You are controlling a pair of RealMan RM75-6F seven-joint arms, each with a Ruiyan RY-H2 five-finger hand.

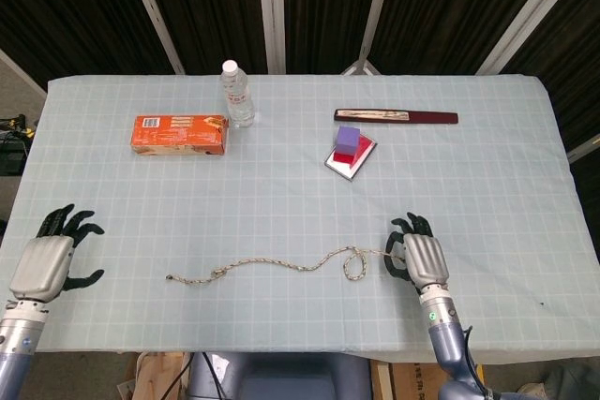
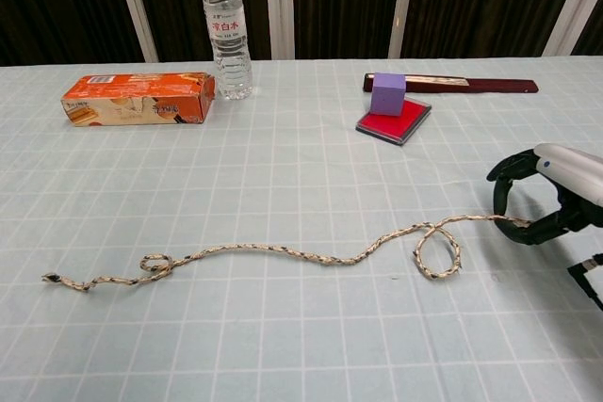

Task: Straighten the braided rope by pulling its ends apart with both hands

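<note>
Rope: braided rope [image 2: 283,251] lies wavy across the near table, a loop near its right end, a small curl near the left.
Right hand: right hand [image 2: 546,197] pinches the right end.
Left hand: left hand [image 1: 49,259] spread, empty, well apart from the left end.
Progress: one end held; left grasp and pull remain.
</note>
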